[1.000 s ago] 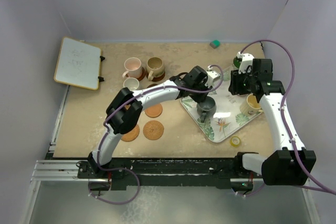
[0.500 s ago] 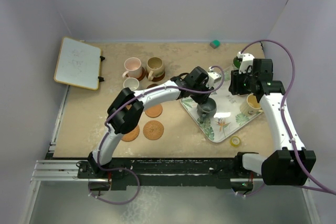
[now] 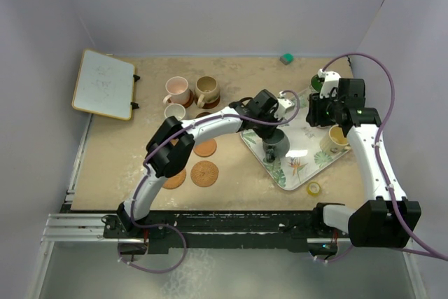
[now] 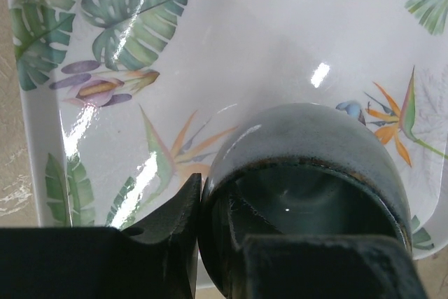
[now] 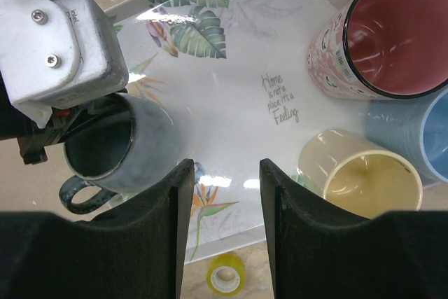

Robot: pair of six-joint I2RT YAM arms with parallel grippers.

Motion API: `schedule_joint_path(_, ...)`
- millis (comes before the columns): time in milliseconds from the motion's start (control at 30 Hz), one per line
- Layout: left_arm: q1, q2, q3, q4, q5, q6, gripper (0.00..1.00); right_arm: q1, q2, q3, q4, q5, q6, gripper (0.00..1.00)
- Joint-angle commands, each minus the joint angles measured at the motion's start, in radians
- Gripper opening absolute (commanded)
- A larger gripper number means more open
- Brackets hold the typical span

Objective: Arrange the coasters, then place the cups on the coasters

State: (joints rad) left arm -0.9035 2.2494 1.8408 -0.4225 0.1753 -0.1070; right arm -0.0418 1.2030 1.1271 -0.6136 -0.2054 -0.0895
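A slate cup (image 3: 275, 147) stands on the leaf-patterned tray (image 3: 284, 181). My left gripper (image 3: 271, 135) is shut on its rim, one finger outside the wall and one inside. From the left wrist the slate cup (image 4: 308, 166) fills the lower frame around the gripper (image 4: 210, 201). My right gripper (image 5: 224, 173) hangs open over the tray (image 5: 231, 75) between the slate cup (image 5: 115, 148) and the yellow cup (image 5: 360, 173). Red (image 5: 392, 33) and light blue (image 5: 420, 138) cups stand beside them. Three bare coasters (image 3: 204, 173) lie left of the tray.
Pink (image 3: 176, 90), tan (image 3: 206, 89) and grey (image 3: 175, 111) cups stand at the back left. A whiteboard (image 3: 103, 84) lies at the far left. A yellow tape roll (image 3: 314, 188) sits by the tray's near corner. A small green block (image 3: 285, 58) lies at the back wall.
My left gripper has closed onto the slate cup's rim. The right arm has stayed where it was.
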Motion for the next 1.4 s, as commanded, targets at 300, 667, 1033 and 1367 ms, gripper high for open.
schedule_joint_path(300,0.025,-0.116,0.026,0.057,0.188,0.192,0.03,-0.018,-0.046,0.0,0.029,-0.031,0.002,0.45)
schedule_joint_path(667,0.159,-0.265,-0.037,0.007,0.316,0.482,0.03,-0.026,-0.045,0.0,0.03,-0.031,0.002,0.45)
schedule_joint_path(1033,0.254,-0.354,-0.087,-0.201,0.17,0.822,0.03,-0.026,-0.034,0.0,0.028,-0.04,0.001,0.45)
schedule_joint_path(1367,0.362,-0.336,-0.148,-0.22,0.121,0.928,0.03,-0.027,-0.033,0.0,0.026,-0.048,-0.003,0.45)
